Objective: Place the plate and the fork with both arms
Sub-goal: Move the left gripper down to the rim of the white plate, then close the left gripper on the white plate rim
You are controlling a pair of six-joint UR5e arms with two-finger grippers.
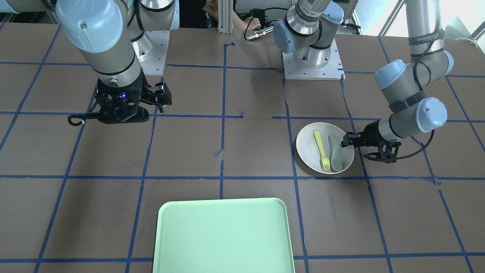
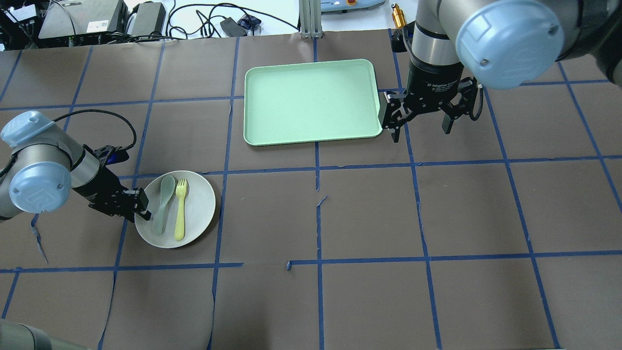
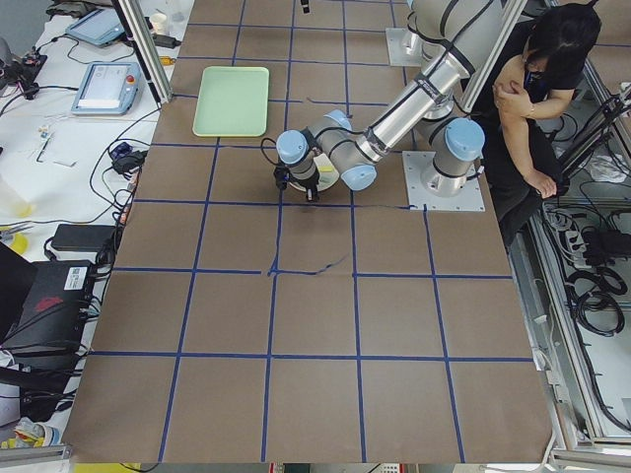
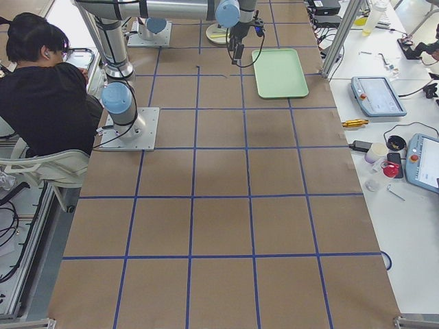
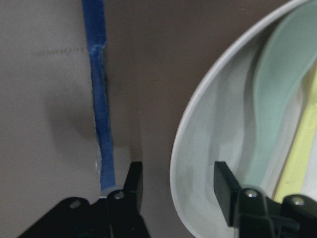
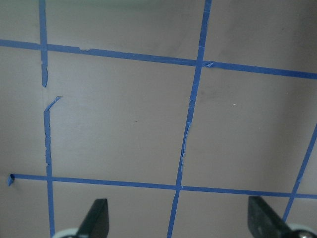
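The off-white plate (image 2: 197, 214) sits on the table at my left, but right of centre in the front view (image 1: 307, 146). The pale-yellow fork (image 2: 180, 209) lies inside it, beside a grey-green spoon (image 2: 163, 204). My left gripper (image 2: 141, 208) is low at the plate's near-left edge. In the left wrist view the left gripper (image 5: 178, 186) is open, with one finger outside the plate's rim (image 5: 174, 148) and the other inside, next to the spoon (image 5: 277, 109) and fork (image 5: 303, 153). My right gripper (image 2: 420, 127) is open and empty, above the table just right of the tray.
A rectangular mint-green tray (image 2: 311, 99) lies at the far middle of the table, and it shows in the front view (image 1: 223, 235). Blue tape lines grid the brown table. A person in black (image 3: 537, 89) sits beside the robot's base. Monitors and cables lie beyond the far edge.
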